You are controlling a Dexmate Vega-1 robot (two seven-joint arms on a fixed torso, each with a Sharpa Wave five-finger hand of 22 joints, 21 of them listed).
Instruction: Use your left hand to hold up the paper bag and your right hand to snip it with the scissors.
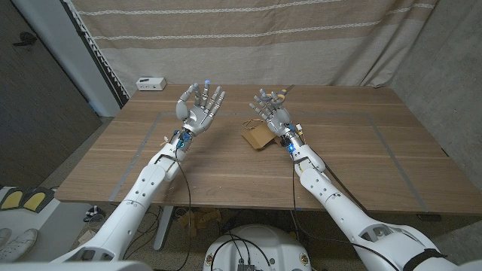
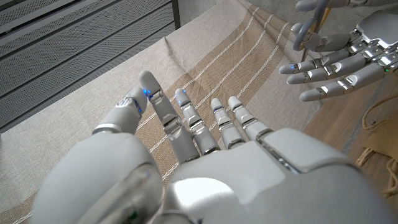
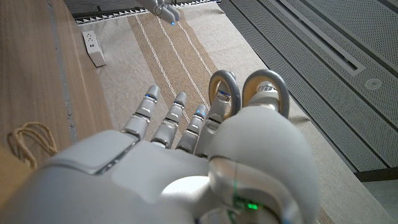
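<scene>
The left robot hand [image 1: 200, 107] is raised above the wooden surface [image 1: 226, 169] at the left of centre, with its fingers [image 2: 186, 121] spread apart and pointing up; nothing is held in it. In the left wrist view the palm of this hand is seen against the striped beige curtain [image 2: 205, 68] that hangs behind the far edge.

The right robot hand [image 1: 273, 111] is raised at the right of centre, and the scissors [image 3: 249, 93] are gripped in it: the two grey handle loops are seen with fingers passed through them in the right wrist view. In the head view the scissors are seen only as a small shape at the far side of the fingers, with a blade sticking up and to the right.

The brown paper bag [image 1: 257, 135] lies on the surface just beneath and near the right robot hand, with its twine handles [image 3: 28, 138] spread beside it. It is touched by neither hand.

A white power strip [image 1: 151, 83] rests at the far left corner of the surface, well apart from the bag.
</scene>
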